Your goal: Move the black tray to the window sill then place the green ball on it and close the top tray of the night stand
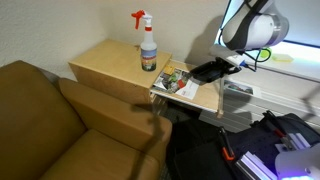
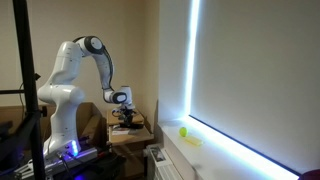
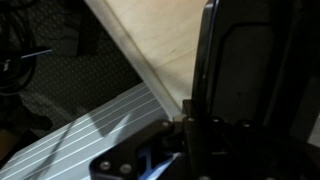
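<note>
My gripper (image 1: 232,62) is clenched on the black tray (image 1: 208,71) by its rim, over the open top tray (image 1: 197,97) of the night stand (image 1: 105,65). The green ball (image 2: 183,131) lies on the window sill (image 2: 210,150)

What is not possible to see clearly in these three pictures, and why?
- Tool: small and dark in both exterior views; its fingertips cannot be separated from the small shallow black tray.
- Colourful papers in the open light wood drawer: too small to read.
- Small yellow-green ball on the white window sill: tiny, beside window glare.
- Wrist view: dark, blurred tray surface blocks the right part of the scene.
</note>
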`<state>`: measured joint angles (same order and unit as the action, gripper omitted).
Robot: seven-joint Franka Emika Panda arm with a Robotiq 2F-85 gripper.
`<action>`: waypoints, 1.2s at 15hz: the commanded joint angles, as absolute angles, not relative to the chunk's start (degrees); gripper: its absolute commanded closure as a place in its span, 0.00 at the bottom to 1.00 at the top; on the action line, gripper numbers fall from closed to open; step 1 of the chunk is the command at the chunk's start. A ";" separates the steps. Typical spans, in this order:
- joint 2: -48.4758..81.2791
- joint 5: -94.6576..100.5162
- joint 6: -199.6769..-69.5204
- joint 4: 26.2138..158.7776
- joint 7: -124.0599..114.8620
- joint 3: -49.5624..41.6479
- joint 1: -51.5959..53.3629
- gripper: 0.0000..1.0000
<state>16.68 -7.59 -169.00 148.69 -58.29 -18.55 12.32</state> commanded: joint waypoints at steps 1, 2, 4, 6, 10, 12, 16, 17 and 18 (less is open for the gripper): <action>6.64 1.55 -167.58 156.81 -61.81 -28.92 11.88 0.99; 4.99 2.86 -168.44 157.60 -62.68 -33.52 12.40 0.99; 1.19 3.17 -168.66 156.98 -61.29 -37.96 8.62 0.99; -5.17 -1.84 -163.13 155.34 -58.43 -39.04 6.98 0.99; -5.23 -5.34 -165.14 155.08 -55.63 -31.80 0.06 0.97; -4.92 -4.04 -166.01 155.81 -54.81 -32.38 -1.10 0.99; 3.91 -19.07 -168.00 145.76 -59.15 -35.33 6.80 0.99; 5.50 -23.92 -167.38 142.78 -58.99 -34.43 6.66 0.99; 8.29 -28.28 -166.67 139.15 -58.88 -33.69 6.56 0.99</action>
